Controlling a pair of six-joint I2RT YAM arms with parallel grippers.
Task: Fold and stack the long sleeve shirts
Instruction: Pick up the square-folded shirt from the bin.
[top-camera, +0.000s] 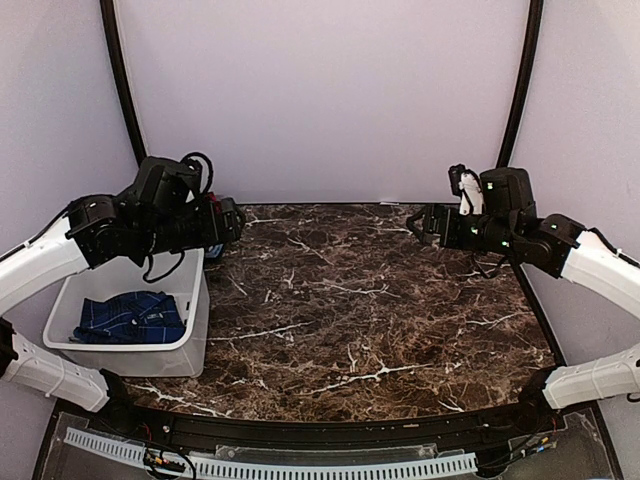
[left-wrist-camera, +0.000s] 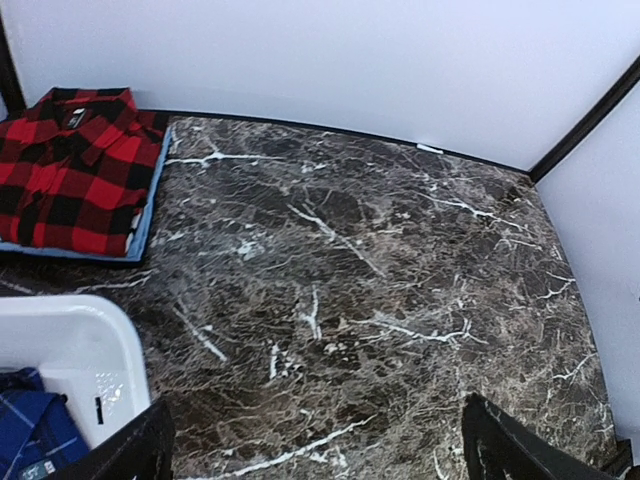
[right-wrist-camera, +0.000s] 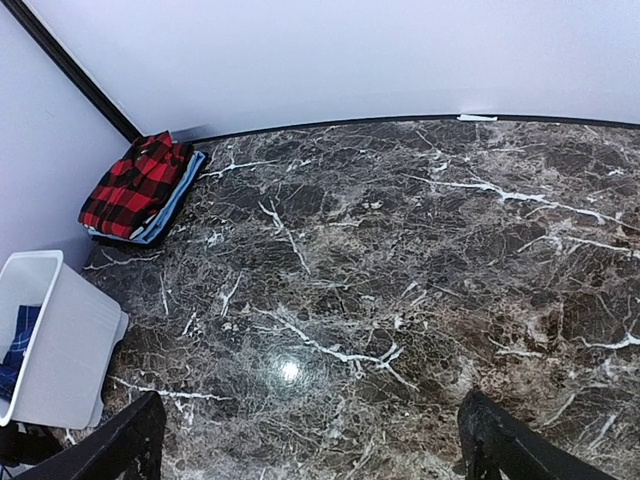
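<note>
A white plastic bin (top-camera: 130, 360) sits at the near left of the dark marbled counter (top-camera: 350, 300), with the dark blue plaid cloth shirt (top-camera: 130, 315) inside. The left claw (left-wrist-camera: 315, 405) and right claw (right-wrist-camera: 312, 398) hang released and empty above the counter. In the far left corner, the red-and-black plaid shirt (left-wrist-camera: 70, 165) lies folded on a light blue cloth (left-wrist-camera: 145, 225).

Tabletop (right-wrist-camera: 400, 300): a glossy, marble-veined finish is noted. Bin (top-camera: 130, 358) is judged smooth white plastic. Red-and-black shirt (left-wrist-camera: 70, 170) and dark blue shirt (top-camera: 130, 318) are recorded as matt cloth.
</note>
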